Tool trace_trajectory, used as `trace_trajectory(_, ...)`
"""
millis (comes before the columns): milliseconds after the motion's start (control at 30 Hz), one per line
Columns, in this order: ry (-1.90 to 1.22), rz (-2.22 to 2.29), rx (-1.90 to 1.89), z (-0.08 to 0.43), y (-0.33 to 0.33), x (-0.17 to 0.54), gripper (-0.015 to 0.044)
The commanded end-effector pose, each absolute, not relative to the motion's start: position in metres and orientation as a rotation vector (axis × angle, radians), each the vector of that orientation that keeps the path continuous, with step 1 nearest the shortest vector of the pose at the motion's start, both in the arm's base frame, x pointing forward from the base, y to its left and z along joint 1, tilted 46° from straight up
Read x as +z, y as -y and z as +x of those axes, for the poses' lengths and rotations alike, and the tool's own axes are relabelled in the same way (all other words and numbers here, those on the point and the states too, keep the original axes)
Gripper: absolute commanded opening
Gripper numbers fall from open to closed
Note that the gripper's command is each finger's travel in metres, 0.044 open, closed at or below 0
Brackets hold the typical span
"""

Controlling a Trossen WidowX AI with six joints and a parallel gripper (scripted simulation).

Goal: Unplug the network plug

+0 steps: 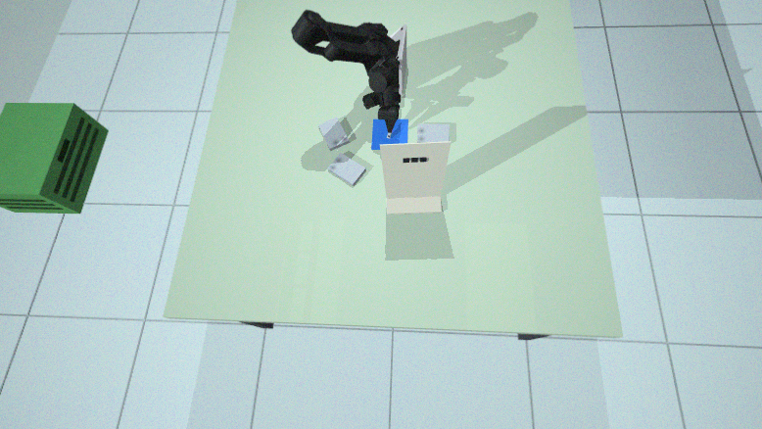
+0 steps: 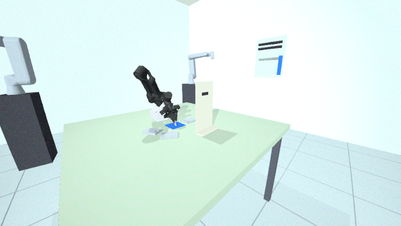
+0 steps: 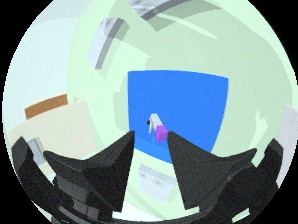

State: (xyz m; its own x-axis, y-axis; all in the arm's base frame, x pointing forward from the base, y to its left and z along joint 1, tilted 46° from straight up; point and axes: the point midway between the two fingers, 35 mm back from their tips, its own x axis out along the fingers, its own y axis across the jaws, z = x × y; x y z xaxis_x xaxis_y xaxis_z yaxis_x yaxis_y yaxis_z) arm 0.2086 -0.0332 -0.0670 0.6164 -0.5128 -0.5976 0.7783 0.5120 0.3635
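Observation:
The network plug [image 1: 388, 136] [image 2: 175, 123] [image 3: 155, 122], whitish with a purple end, is out of the socket and over the blue marked square [image 1: 379, 141] [image 2: 169, 126] [image 3: 200, 97]. It appears to lie on the square, within its edges. My gripper [image 1: 389, 131] [image 2: 174, 121] [image 3: 150, 135] is open low over the square. The plug's purple end is between the fingertips, close to the right one in the wrist view; I cannot tell if they touch. The upright panel [image 1: 415, 180] [image 2: 204, 110] [image 3: 60, 132] stands beside the square.
Flat grey-white blocks lie around the square: one [image 1: 334, 134] [image 2: 152, 131], another [image 1: 347, 169] [image 2: 169, 135], and a third [image 1: 433, 133] [image 2: 188, 120]. A white upright plate [image 1: 403, 64] [image 2: 156, 112] stands by the arm. A green box [image 1: 31, 149] is off the table at far left.

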Motion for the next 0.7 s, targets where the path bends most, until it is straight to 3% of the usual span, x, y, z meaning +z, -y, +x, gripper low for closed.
trace_trajectory(0, -0.448, 0.66, -0.813, 0.2067, 0.0328, -0.0656, 0.0156)
trace_trajectory(667, -0.454, 0.653, -0.813, 0.201, 0.0284, -0.0605, 0.0156)
